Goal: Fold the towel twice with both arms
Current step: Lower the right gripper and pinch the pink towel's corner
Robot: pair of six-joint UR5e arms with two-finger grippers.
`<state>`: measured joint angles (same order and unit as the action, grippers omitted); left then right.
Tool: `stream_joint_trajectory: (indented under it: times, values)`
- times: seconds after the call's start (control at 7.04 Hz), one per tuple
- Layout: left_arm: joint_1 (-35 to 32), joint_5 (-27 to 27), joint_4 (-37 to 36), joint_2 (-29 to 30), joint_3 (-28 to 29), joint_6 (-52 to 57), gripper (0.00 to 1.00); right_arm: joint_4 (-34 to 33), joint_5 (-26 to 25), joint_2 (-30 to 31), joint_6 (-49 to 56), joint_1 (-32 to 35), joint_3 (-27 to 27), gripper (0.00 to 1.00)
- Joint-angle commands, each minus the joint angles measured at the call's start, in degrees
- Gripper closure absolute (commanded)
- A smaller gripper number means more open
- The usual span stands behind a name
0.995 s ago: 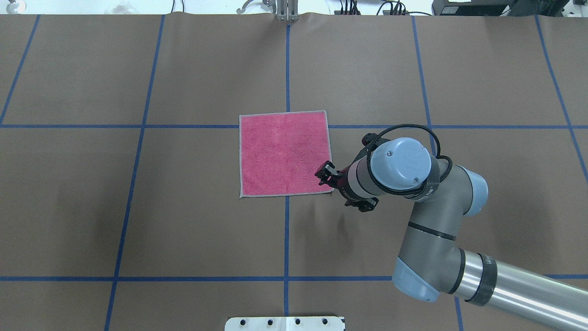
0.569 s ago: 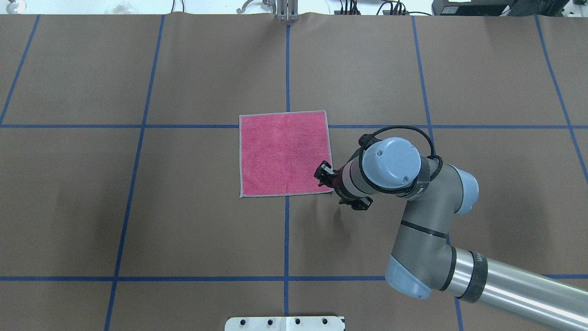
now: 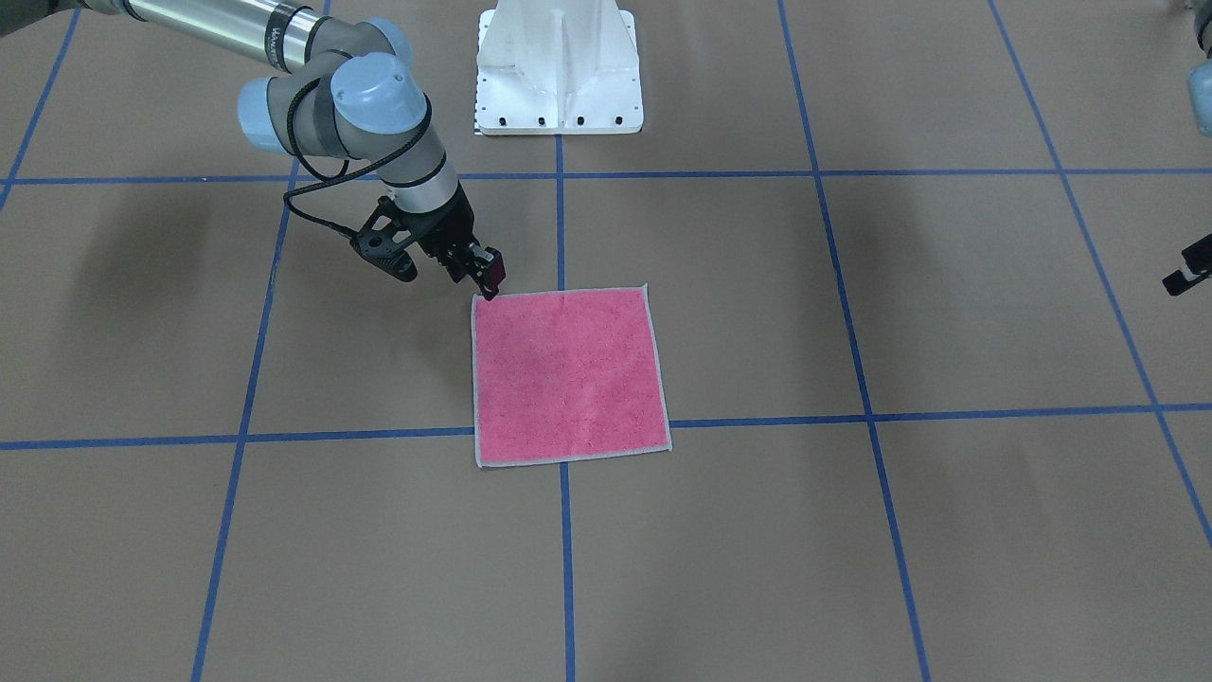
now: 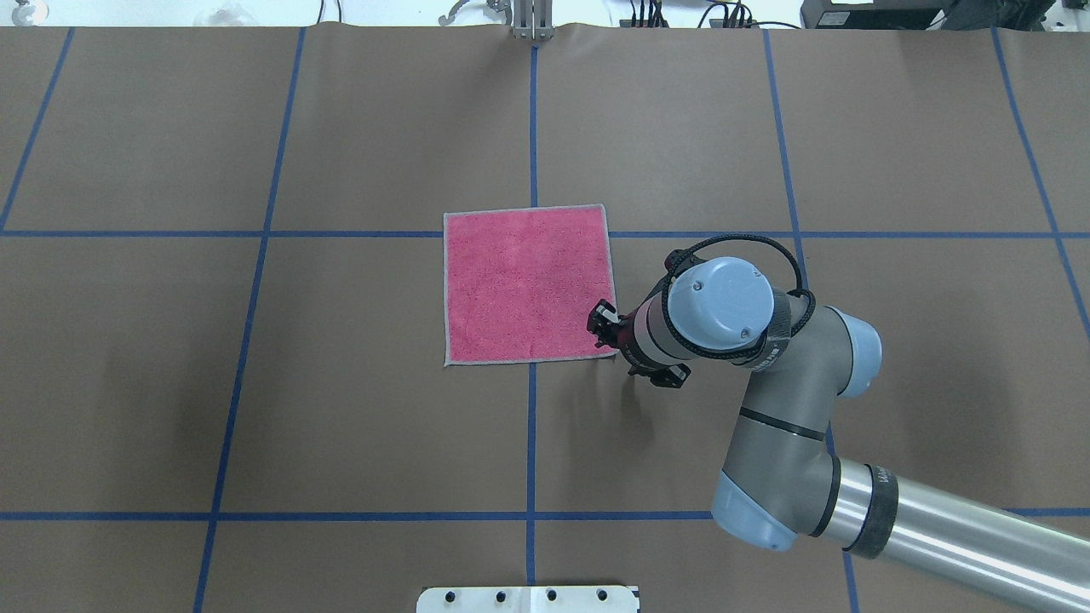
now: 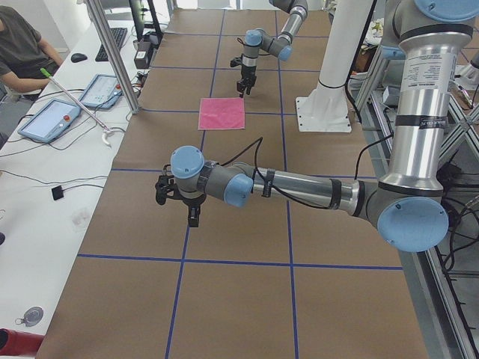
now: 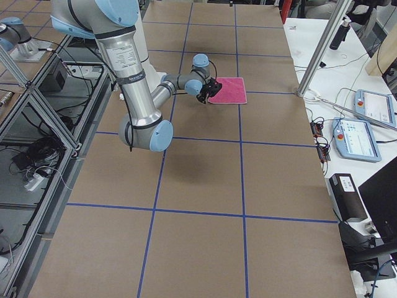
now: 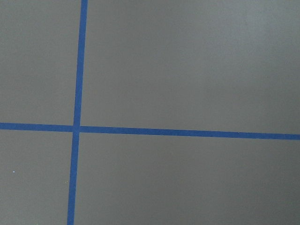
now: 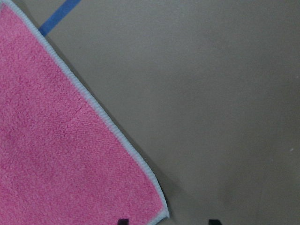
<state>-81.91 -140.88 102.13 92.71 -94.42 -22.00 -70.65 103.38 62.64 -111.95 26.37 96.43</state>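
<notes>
You see the towel (image 4: 528,285) lying flat, pink face up, near the middle of the bench (image 4: 341,383). At its 5 o'clock corner in the overhead view, the right pincer (image 4: 605,330) is open, fingertips (image 8: 123,221) either side of that corner. The left pincer (image 5: 192,217) hangs well apart toward 9 o'clock; you cannot tell its state.

Towel (image 4: 528,285) flat mid-table, right gripper (image 4: 606,330) at its corner.
It lies on the table (image 4: 255,383) ahead of the pedestal (image 4: 528,598); the right gripper straddles the corner nearest the robot's right, and the left gripper (image 5: 191,206) is well apart, off to the left.
</notes>
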Motion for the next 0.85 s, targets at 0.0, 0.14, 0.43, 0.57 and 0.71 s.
stream_joint_trajectory:
  times: [0.0, 0.14, 0.43, 0.57, 0.71]
  values:
    - [0.0, 0.0, 0.0, -0.1, -0.1, 0.0, 0.00, 0.0, -0.1, -0.2, 2.8, 0.0, -0.2, 0.42]
    - [0.0, -0.1, 0.0, -0.1, -0.1, -0.1, 0.00, 0.0, -1.8, -0.4, 4.5, 0.0, -0.2, 0.43]
    - [0.0, -0.1, 0.0, -0.2, -0.1, -0.1, 0.00, -0.1, -1.9, -0.2, 4.9, -0.3, -0.3, 0.46]
    - [0.0, -0.2, 0.0, -0.2, -0.1, -0.1, 0.00, -0.1, -1.9, -0.3, 5.1, -0.3, -0.3, 0.49]
    - [0.0, -0.2, 0.0, -0.2, -0.1, -0.1, 0.00, -0.1, -1.9, -0.1, 5.2, -0.5, -0.5, 0.51]
